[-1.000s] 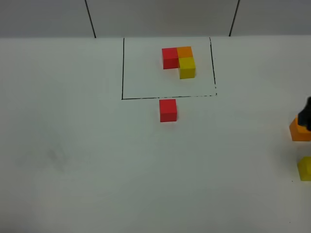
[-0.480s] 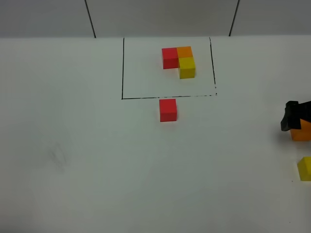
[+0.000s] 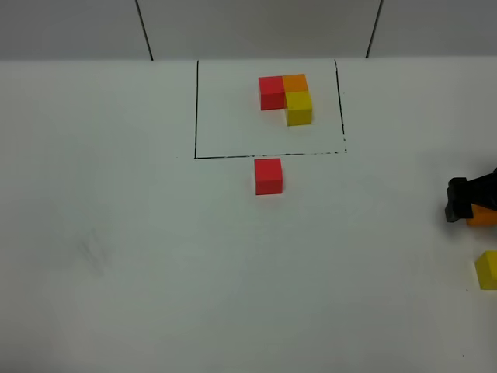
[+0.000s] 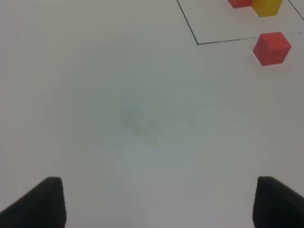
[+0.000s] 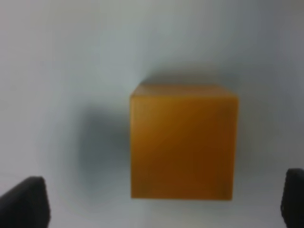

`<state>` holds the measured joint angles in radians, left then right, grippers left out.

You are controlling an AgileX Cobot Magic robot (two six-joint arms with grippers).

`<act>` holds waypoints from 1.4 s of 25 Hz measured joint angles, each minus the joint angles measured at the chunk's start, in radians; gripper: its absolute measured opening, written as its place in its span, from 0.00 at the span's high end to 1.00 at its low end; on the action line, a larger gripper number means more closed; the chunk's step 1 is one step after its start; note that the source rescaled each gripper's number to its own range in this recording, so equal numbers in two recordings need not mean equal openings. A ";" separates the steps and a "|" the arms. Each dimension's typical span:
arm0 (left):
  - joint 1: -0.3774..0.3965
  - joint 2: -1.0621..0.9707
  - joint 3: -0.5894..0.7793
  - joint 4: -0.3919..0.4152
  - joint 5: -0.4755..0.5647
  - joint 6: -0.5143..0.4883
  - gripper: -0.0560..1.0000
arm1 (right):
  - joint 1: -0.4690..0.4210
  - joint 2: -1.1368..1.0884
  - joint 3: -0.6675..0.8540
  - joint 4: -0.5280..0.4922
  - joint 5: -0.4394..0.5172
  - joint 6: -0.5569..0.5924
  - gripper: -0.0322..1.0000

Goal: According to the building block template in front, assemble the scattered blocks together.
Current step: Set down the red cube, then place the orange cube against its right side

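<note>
My left claw (image 4: 161, 204) hangs over the bare white table (image 3: 116, 233). Its two fingers are spread wide and nothing lies between them. It is well apart from the black frame (image 3: 196, 109) drawn on the table; only the frame's near left corner shows in my left wrist view, far out ahead of the fingertips.

The red cube (image 3: 269, 176) sits just outside the frame's near line, about midway along it. It stands alone, well apart from both of my claws.

Inside the frame, toward its far right part, stands the template (image 3: 286, 97). Its red and orange cubes sit side by side, and a yellow one is joined to the near face of the orange, making an L.

Well to the right of the frame, and nearer than its near line, lies the orange cube (image 5: 183, 142). My right claw (image 5: 159, 202) is down at it with the fingers apart, one on each side. White table shows in the gap on both sides of the cube, so I am not clamped on it. From the high camera, one black finger (image 3: 458, 200) stands at the cube's frame-facing side and hides part of it.

The yellow cube (image 3: 488, 270) lies as far right of the frame, nearer again than the orange one. It is apart from that cube and from my claw, and the picture's edge cuts it.
</note>
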<state>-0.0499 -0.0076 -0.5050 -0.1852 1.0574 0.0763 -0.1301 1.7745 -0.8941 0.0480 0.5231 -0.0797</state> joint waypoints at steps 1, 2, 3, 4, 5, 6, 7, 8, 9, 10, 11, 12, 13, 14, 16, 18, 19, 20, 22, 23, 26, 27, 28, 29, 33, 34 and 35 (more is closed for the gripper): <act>0.000 0.000 0.000 0.000 0.000 0.000 0.25 | 0.000 0.009 -0.009 -0.003 -0.004 0.010 0.03; 0.000 0.000 0.000 0.000 0.000 0.000 0.25 | 0.000 0.021 -0.016 -0.006 -0.006 0.016 0.04; 0.000 0.000 0.000 0.000 0.000 0.000 0.25 | -0.003 0.033 -0.023 -0.008 -0.007 0.021 0.04; 0.000 0.000 0.000 0.000 0.000 0.000 0.25 | -0.006 0.047 -0.029 -0.008 -0.008 0.023 0.05; 0.000 0.000 0.000 0.000 0.000 0.000 0.25 | -0.010 0.056 -0.032 -0.008 -0.010 0.027 0.06; 0.000 0.000 0.000 0.000 0.000 0.000 0.25 | -0.012 0.065 -0.033 -0.009 -0.010 0.029 0.09; 0.000 0.000 0.000 0.000 0.000 0.000 0.25 | -0.018 0.071 -0.034 -0.009 -0.010 0.029 0.11; 0.000 0.000 0.000 0.000 0.000 0.000 0.25 | -0.019 0.077 -0.034 -0.009 -0.009 0.031 0.15; 0.000 0.000 0.000 0.000 0.000 0.000 0.25 | -0.020 0.079 -0.034 -0.009 -0.008 0.031 0.18; 0.000 0.000 0.000 0.000 0.000 0.000 0.25 | -0.021 0.081 -0.034 -0.011 -0.007 0.031 0.23; 0.000 0.000 0.000 0.000 0.000 0.000 0.25 | -0.022 0.081 -0.034 -0.017 -0.006 0.031 0.29; 0.000 0.000 0.000 0.000 0.000 0.000 0.25 | -0.022 0.081 -0.034 -0.027 -0.006 0.032 0.34; 0.000 0.000 0.000 0.000 0.000 0.000 0.25 | -0.022 0.081 -0.034 -0.030 -0.006 0.032 0.40; 0.000 0.000 0.000 0.000 0.000 0.000 0.25 | -0.022 0.081 -0.034 -0.035 -0.006 0.034 0.49; 0.000 0.000 0.000 0.000 0.000 0.000 0.25 | -0.022 0.081 -0.034 -0.037 -0.006 0.034 0.69; 0.000 0.000 0.000 0.000 0.000 0.000 0.25 | -0.022 0.081 -0.034 -0.037 -0.003 0.034 0.97; 0.000 0.000 0.000 0.000 0.000 0.000 0.25 | -0.022 0.081 -0.034 -0.039 -0.002 0.034 0.95; 0.000 0.000 0.000 0.000 0.000 0.000 0.25 | -0.021 0.081 -0.036 -0.048 0.002 0.034 0.95; 0.000 0.000 0.000 0.000 0.000 0.000 0.25 | -0.011 0.076 -0.047 -0.061 0.013 0.031 0.95; 0.000 0.000 0.000 0.000 0.000 0.000 0.25 | 0.004 0.068 -0.057 -0.081 0.026 0.020 0.95; 0.000 0.000 0.000 0.000 0.000 0.000 0.25 | 0.098 0.035 -0.125 -0.178 0.098 -0.097 0.95; 0.000 0.000 0.000 0.000 0.000 0.000 0.25 | 0.147 0.024 -0.149 -0.213 0.134 -0.161 0.95; 0.000 0.000 0.000 0.000 0.000 0.000 0.25 | 0.199 0.017 -0.177 -0.258 0.173 -0.259 0.95; 0.000 0.000 0.000 0.000 0.000 0.000 0.25 | 0.244 0.017 -0.204 -0.299 0.202 -0.368 0.95; 0.000 0.000 0.000 0.000 0.000 0.000 0.25 | 0.419 0.070 -0.315 -0.340 0.277 -0.726 0.95; 0.000 0.000 0.000 0.000 0.000 0.000 0.25 | 0.449 0.102 -0.347 -0.329 0.289 -0.777 0.95; 0.000 0.000 0.000 0.000 0.000 0.000 0.25 | 0.472 0.139 -0.390 -0.314 0.303 -0.825 0.95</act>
<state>-0.0499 -0.0076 -0.5050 -0.1852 1.0574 0.0763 0.3418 1.9131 -1.2838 -0.2663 0.8261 -0.9048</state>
